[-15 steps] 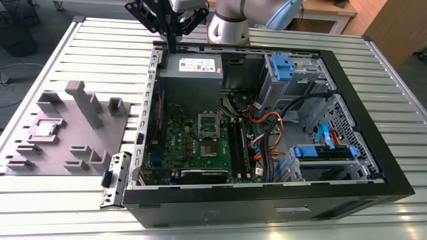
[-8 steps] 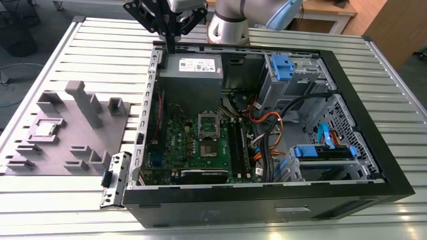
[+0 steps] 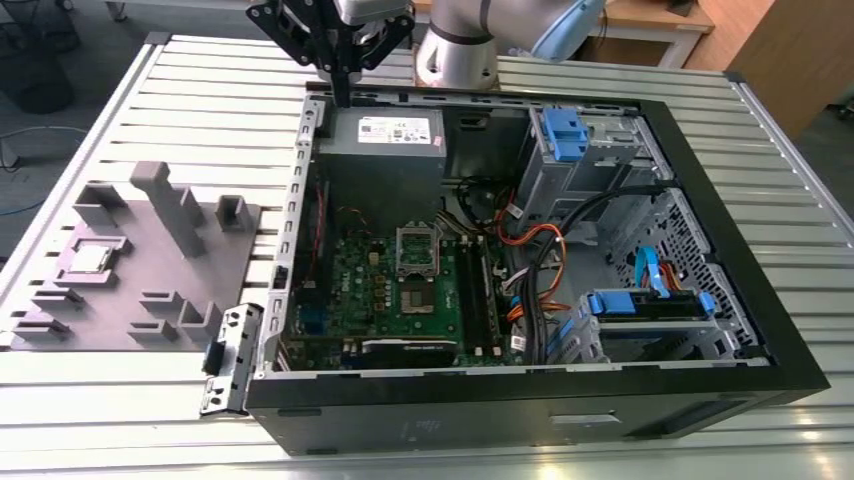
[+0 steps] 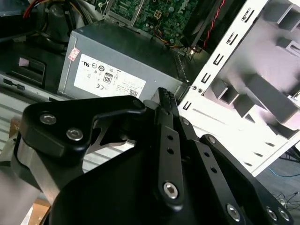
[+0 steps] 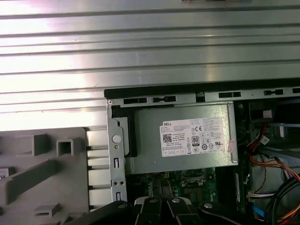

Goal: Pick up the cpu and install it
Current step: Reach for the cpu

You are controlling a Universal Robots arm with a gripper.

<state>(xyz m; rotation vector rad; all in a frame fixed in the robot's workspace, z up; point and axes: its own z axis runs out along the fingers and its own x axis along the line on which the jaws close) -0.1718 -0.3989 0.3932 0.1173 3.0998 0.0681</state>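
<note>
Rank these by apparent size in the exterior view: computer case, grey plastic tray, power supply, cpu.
1. computer case
2. grey plastic tray
3. power supply
4. cpu, clearly the smallest

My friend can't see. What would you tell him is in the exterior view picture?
A robot gripper, shut and holding nothing, hangs at the rim of an open computer case on a slatted metal table. The cpu lies in a grey tray beside the case, on the exterior view's left.
</note>
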